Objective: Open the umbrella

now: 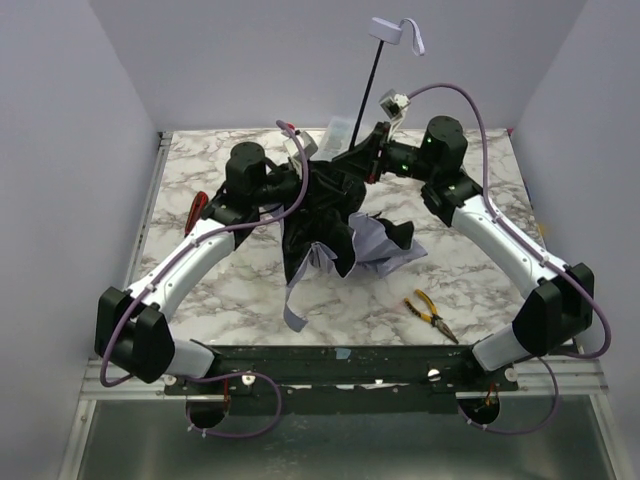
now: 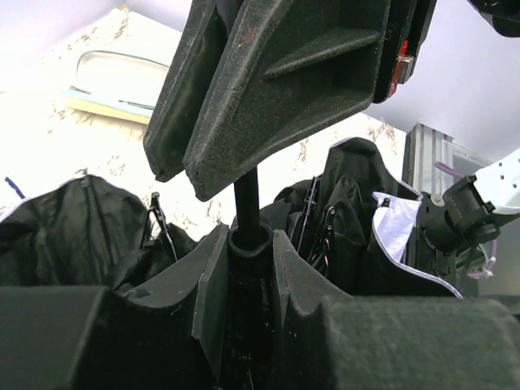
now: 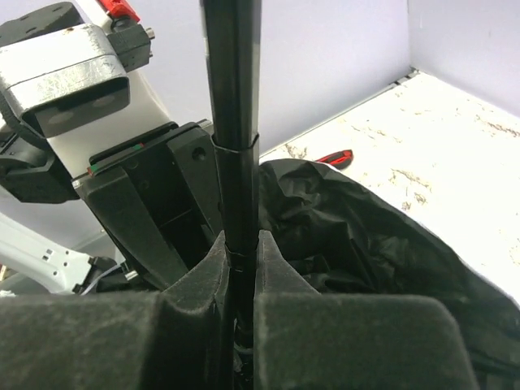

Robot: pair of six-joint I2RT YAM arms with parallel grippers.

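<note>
The umbrella (image 1: pixel 330 235) stands half-folded at mid table, its black and pale lavender fabric hanging in loose folds. Its thin black shaft (image 1: pixel 368 85) rises to the pale handle (image 1: pixel 397 30). My left gripper (image 1: pixel 322 185) is shut on the black sleeve round the shaft, low by the fabric; in the left wrist view (image 2: pixel 248 252) the jaws clamp it. My right gripper (image 1: pixel 368 150) is shut on the shaft just above; in the right wrist view (image 3: pixel 241 244) the shaft (image 3: pixel 231 81) runs up between the jaws. Black fabric (image 3: pixel 366 236) bunches below.
Yellow-handled pliers (image 1: pixel 430 315) lie at the front right. A clear plastic box (image 1: pixel 340 130) sits at the back. A red tool (image 1: pixel 197 210) lies at the left. White walls enclose the table.
</note>
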